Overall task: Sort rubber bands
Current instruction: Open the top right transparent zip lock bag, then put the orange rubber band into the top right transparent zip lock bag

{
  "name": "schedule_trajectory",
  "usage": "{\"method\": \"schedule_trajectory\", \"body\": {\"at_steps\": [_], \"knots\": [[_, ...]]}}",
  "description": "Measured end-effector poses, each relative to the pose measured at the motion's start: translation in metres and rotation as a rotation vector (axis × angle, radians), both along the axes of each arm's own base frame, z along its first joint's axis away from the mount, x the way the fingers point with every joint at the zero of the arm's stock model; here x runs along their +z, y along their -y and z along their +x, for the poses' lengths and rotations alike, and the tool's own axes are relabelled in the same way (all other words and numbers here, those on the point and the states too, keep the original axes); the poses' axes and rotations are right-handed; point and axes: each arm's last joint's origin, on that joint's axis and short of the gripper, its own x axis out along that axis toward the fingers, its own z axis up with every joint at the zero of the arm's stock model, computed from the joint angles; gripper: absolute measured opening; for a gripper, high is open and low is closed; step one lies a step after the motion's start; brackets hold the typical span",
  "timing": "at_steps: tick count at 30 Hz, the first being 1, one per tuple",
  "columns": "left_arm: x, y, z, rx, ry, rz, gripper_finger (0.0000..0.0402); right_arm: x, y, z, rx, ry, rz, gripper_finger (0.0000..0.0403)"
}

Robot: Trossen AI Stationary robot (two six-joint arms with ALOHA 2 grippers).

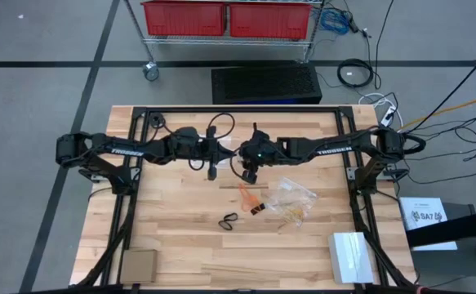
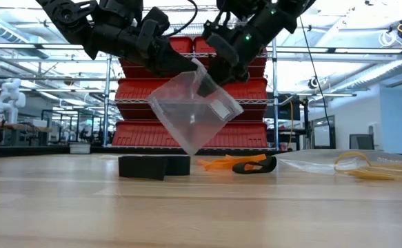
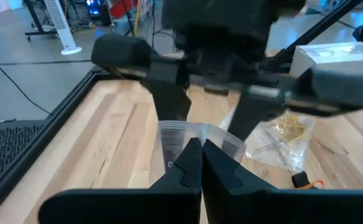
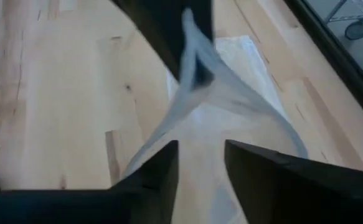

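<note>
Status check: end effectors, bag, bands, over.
Left end effector shut on clear bag, held above table. Right end effector open around bag edge. Rubber bands on table, unsorted. Nothing blocking.

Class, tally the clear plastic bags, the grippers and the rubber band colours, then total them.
Clear plastic bags: 2 (held bag, lying bag)
Grippers: 2 (left gripper, right gripper)
Rubber band colours: 3 (black bands, orange bands, tan bands)
Total: 7

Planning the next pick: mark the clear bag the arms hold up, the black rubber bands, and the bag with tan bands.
Clear bag [image 2: 192,114]: low view, middle of its face.
Black rubber bands [image 1: 229,220]: high view, on the loops.
Bag with tan bands [image 1: 293,196]: high view, on its plastic.
</note>
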Motion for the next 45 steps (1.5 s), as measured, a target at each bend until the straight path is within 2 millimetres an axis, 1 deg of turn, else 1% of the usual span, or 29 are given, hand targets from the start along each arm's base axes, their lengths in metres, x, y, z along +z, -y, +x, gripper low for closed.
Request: {"method": "schedule_trajectory", "body": {"at_steps": [4, 9, 12, 19, 22, 25, 27, 29, 32, 34, 38, 42, 45], "knots": [[-0.001, -0.001, 0.000, 0.002, -0.008, -0.001, 0.0000, 0.009, 0.000, 0.001, 0.003, -0.018, 0.000, 0.0168], [-0.001, -0.001, 0.000, 0.004, -0.008, 0.000, 0.0000, 0.025, 0.000, 0.002, 0.010, -0.057, -0.004, 0.0191], [-0.002, -0.003, -0.001, 0.006, -0.024, 0.014, 0.0000, 0.035, 0.000, 0.001, 0.011, -0.095, -0.001, 0.0196], [-0.009, -0.015, -0.007, 0.056, -0.076, 0.007, 0.0000, 0.068, -0.008, -0.001, 0.049, -0.148, -0.019, 0.0199], [-0.011, -0.020, -0.009, 0.071, -0.085, 0.004, 0.0000, 0.081, -0.017, -0.003, 0.076, -0.180, -0.016, 0.0199], [-0.011, -0.022, -0.010, 0.080, -0.085, 0.003, 0.0000, 0.085, -0.031, -0.009, 0.131, -0.226, 0.071, 0.0199], [-0.011, -0.021, -0.010, 0.078, -0.085, 0.003, 0.0000, 0.081, -0.042, -0.013, 0.161, -0.275, 0.145, 0.0199], [-0.011, -0.021, -0.010, 0.077, -0.084, 0.003, 0.0000, 0.071, -0.054, -0.016, 0.172, -0.313, 0.189, 0.0199], [-0.011, -0.021, -0.010, 0.078, -0.084, 0.002, 0.0000, 0.045, -0.069, -0.020, 0.148, -0.366, 0.221, 0.0199], [-0.011, -0.021, -0.010, 0.077, -0.084, 0.003, 0.0000, 0.026, -0.073, -0.020, 0.125, -0.353, 0.236, 0.0199], [-0.011, -0.021, -0.010, 0.077, -0.083, 0.003, 0.0000, -0.010, -0.071, -0.021, 0.082, -0.286, 0.279, 0.0199], [-0.011, -0.021, -0.010, 0.077, -0.083, 0.003, 0.0000, -0.038, -0.065, -0.027, 0.048, -0.268, 0.302, 0.0199], [-0.011, -0.021, -0.010, 0.076, -0.083, 0.003, 0.0000, -0.054, -0.059, -0.032, 0.034, -0.237, 0.308, 0.0199]]}}
